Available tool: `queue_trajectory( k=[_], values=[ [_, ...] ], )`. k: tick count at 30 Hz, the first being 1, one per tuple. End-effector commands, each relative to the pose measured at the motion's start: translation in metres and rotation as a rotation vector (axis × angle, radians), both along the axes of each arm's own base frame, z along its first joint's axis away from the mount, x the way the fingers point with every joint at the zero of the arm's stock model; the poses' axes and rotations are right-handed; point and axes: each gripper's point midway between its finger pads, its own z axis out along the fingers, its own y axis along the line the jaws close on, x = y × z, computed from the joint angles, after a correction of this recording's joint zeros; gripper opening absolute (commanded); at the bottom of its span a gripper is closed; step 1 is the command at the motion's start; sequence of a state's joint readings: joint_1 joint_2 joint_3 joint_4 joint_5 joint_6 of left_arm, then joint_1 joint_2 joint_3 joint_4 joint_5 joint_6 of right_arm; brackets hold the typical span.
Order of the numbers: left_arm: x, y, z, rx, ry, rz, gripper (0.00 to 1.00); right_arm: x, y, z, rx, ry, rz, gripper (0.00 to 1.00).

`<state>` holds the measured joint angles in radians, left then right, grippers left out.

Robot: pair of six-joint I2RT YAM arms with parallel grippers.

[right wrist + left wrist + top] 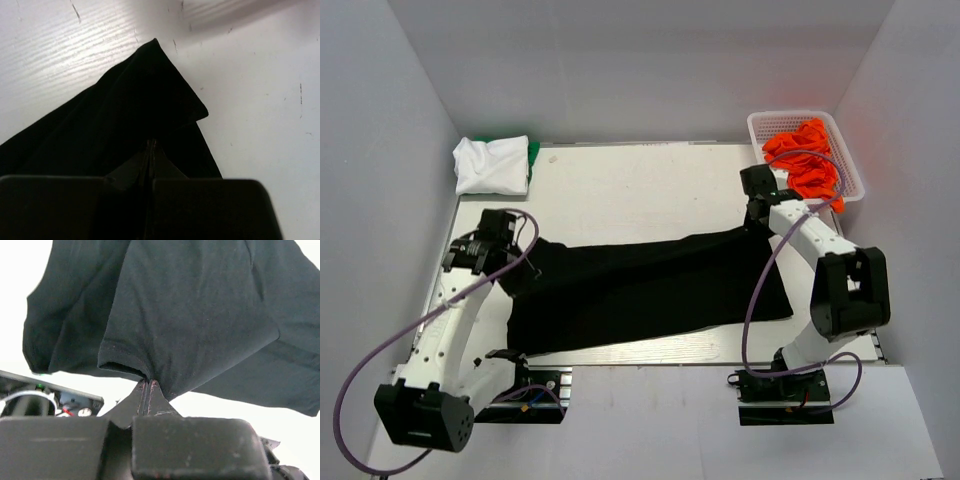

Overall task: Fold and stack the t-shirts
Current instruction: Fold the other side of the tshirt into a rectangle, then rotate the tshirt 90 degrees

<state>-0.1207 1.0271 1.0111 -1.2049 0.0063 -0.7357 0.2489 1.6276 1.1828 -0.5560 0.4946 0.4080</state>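
Across mid-table (620, 185): black t-shirt (650, 285) stretched between arms; left gripper (149, 383) pinched tight on its hem, table's left side; right gripper (151, 143) clamped on a corner, table's right; move both together with even tension so the fold lands flat.

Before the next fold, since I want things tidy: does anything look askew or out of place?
The black t-shirt lies slanted, pinched by the left gripper and right gripper; orange t-shirts spill over the basket's near rim.
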Motion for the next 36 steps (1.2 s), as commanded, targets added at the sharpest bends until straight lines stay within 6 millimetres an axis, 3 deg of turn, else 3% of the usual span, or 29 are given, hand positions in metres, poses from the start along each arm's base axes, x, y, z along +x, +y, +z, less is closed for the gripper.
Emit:
queue_trajectory(
  k=[1, 5, 10, 12, 14, 15, 16, 17, 19, 23, 24, 26, 27, 28, 30, 31, 32, 34, 35, 36],
  values=[
    [-0.022, -0.010, -0.007, -0.069, 0.027, 0.008, 0.00, -0.015, -0.004, 0.003, -0.005, -0.010, 0.000, 0.00],
    [-0.037, -0.014, -0.015, -0.102, 0.029, 0.004, 0.00, -0.028, -0.002, -0.004, 0.010, 0.008, 0.018, 0.00],
    [-0.057, -0.027, -0.045, -0.181, 0.080, -0.013, 0.00, -0.040, -0.005, -0.013, 0.004, 0.037, 0.034, 0.00],
    [-0.069, -0.033, -0.056, -0.217, 0.128, -0.025, 0.26, -0.049, -0.004, -0.024, 0.010, 0.076, 0.043, 0.04],
    [-0.073, -0.035, -0.056, -0.227, 0.142, -0.027, 0.64, -0.061, -0.007, -0.033, 0.002, 0.120, 0.026, 0.28],
    [-0.073, -0.034, -0.053, -0.223, 0.138, -0.039, 0.93, -0.063, -0.008, -0.035, 0.006, 0.124, 0.008, 0.38],
    [-0.073, -0.034, -0.049, -0.218, 0.131, -0.058, 1.00, -0.065, -0.008, -0.034, 0.005, 0.123, 0.002, 0.47],
    [-0.072, -0.033, -0.039, -0.210, 0.111, -0.086, 1.00, -0.067, -0.012, -0.032, -0.009, 0.119, -0.009, 0.68],
    [-0.069, -0.028, -0.032, -0.173, 0.100, -0.097, 1.00, -0.066, -0.013, -0.026, -0.014, 0.107, -0.013, 0.90],
    [-0.043, -0.026, -0.020, -0.142, 0.036, -0.127, 1.00, -0.053, 0.009, 0.003, 0.096, 0.016, 0.063, 0.90],
    [-0.025, -0.028, -0.017, -0.146, -0.024, -0.131, 1.00, -0.049, 0.016, 0.007, 0.118, -0.007, 0.095, 0.90],
    [-0.008, -0.041, -0.023, -0.204, -0.036, -0.158, 1.00, -0.044, 0.038, 0.019, 0.199, -0.066, 0.205, 0.90],
    [0.012, -0.046, -0.022, -0.221, -0.103, -0.171, 1.00, -0.041, 0.059, 0.018, 0.285, -0.093, 0.285, 0.90],
    [0.019, -0.049, -0.033, -0.232, -0.087, -0.175, 1.00, -0.041, 0.067, 0.019, 0.303, -0.103, 0.320, 0.90],
    [0.043, -0.053, -0.037, -0.245, -0.135, -0.158, 1.00, -0.043, 0.088, 0.015, 0.371, -0.081, 0.408, 0.90],
    [0.048, -0.054, -0.044, -0.245, -0.129, -0.157, 1.00, -0.040, 0.092, 0.016, 0.368, -0.085, 0.426, 0.90],
    [0.054, -0.052, -0.057, -0.232, -0.097, -0.148, 1.00, -0.042, 0.101, 0.004, 0.394, -0.041, 0.453, 0.90],
    [0.075, -0.053, -0.063, -0.226, -0.123, -0.137, 1.00, -0.038, 0.112, 0.002, 0.424, -0.032, 0.476, 0.90],
    [0.082, -0.051, -0.067, -0.213, -0.117, -0.120, 1.00, -0.036, 0.118, -0.011, 0.442, 0.004, 0.483, 0.90],
    [0.091, -0.049, -0.080, -0.189, -0.094, -0.106, 1.00, -0.036, 0.121, -0.014, 0.460, 0.020, 0.485, 0.90]
  ],
)
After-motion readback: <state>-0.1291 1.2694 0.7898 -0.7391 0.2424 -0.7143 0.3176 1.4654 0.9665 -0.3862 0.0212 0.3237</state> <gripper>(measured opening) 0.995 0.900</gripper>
